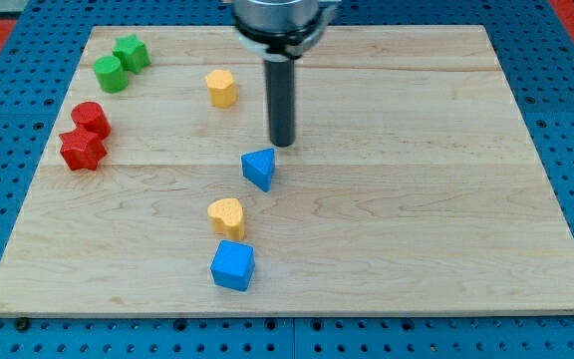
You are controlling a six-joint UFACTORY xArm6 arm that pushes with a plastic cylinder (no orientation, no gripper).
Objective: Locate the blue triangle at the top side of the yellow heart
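The blue triangle [259, 168] lies near the board's middle. The yellow heart [226, 215] lies just below it and a little to the view's left, with a small gap between them. My tip [282, 144] is on the board just above and to the right of the blue triangle, close to its upper right corner; I cannot tell whether it touches.
A blue cube [232, 265] sits just below the yellow heart. A yellow hexagonal block [221, 88] lies at upper centre-left. Two green blocks [120, 62] are at the top left, two red blocks [85, 135] below them. The wooden board [446, 199] rests on a blue pegboard.
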